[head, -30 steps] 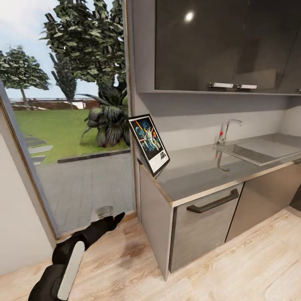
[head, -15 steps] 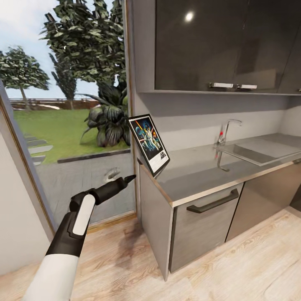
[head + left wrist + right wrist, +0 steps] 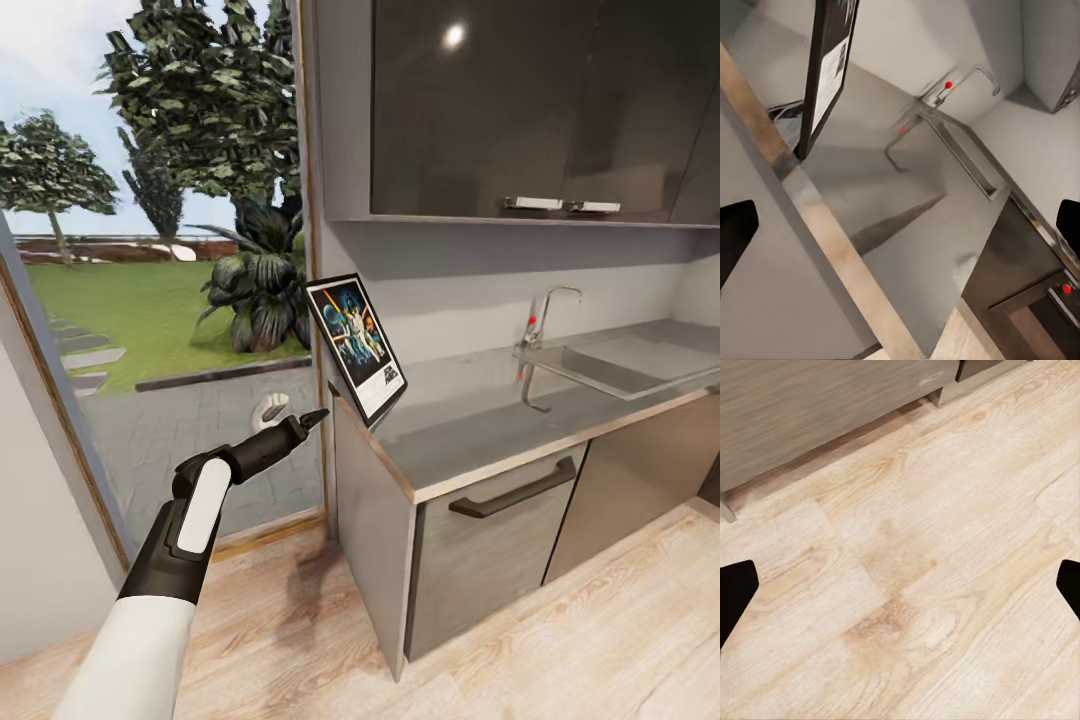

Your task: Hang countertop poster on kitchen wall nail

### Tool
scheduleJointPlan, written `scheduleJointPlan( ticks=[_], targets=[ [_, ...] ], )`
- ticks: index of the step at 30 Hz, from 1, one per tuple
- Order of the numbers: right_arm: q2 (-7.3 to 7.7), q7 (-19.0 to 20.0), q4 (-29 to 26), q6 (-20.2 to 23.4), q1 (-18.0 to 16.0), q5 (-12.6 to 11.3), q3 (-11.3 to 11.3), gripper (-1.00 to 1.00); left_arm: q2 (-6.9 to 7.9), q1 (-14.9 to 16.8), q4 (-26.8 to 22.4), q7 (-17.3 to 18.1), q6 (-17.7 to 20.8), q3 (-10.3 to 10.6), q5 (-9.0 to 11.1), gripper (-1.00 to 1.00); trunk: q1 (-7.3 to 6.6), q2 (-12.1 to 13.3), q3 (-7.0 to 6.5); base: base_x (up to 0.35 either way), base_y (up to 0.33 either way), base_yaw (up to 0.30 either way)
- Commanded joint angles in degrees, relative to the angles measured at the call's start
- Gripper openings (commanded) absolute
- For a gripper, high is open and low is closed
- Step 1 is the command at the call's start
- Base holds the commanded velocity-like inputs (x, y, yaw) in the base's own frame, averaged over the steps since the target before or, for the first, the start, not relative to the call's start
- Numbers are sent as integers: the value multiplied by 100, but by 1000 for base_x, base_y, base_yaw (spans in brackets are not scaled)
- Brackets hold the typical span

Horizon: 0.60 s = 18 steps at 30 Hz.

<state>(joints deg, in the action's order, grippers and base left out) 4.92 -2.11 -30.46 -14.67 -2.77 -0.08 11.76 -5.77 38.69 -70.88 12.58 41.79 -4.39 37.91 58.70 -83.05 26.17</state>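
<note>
The poster (image 3: 357, 345) stands upright at the left end of the kitchen countertop (image 3: 480, 415), leaning back, its colourful face turned to me. In the left wrist view the poster (image 3: 831, 71) appears edge-on, resting on the grey worktop (image 3: 892, 225). My left gripper (image 3: 314, 415) hangs just left of the counter's end, below the poster and apart from it. The gripper (image 3: 900, 232) is open, with nothing between its fingertips (image 3: 735, 240). My right gripper (image 3: 900, 589) is open over the wooden floor (image 3: 907, 547). The wall nail is out of view.
A chrome tap (image 3: 545, 310) and sink (image 3: 610, 365) sit further right on the worktop. Dark glossy wall cabinets (image 3: 500, 100) hang above it. A tall glass window (image 3: 160, 280) onto a garden fills the left. A drawer front with handle (image 3: 515, 487) faces me.
My left arm has risen from near the floor to counter height, its tip now close to the counter's left end below the poster. The poster has not moved.
</note>
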Motion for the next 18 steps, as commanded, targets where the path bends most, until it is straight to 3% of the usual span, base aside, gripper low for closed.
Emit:
scheduleJointPlan(
  ticks=[1,7,18],
  targets=[
    [0,-12,4,-18,-4,0,0,100,-6,5,0,24,42,-22,1,100,2,-3,6,273,0,0],
    [0,-16,5,-21,-4,0,1,100,-10,7,3,25,40,-26,8,100,2,-3,6,314,0,0],
    [8,-18,5,-27,-4,-14,16,100,-21,7,3,25,47,-27,15,100,2,-3,6,196,0,0]
  ],
)
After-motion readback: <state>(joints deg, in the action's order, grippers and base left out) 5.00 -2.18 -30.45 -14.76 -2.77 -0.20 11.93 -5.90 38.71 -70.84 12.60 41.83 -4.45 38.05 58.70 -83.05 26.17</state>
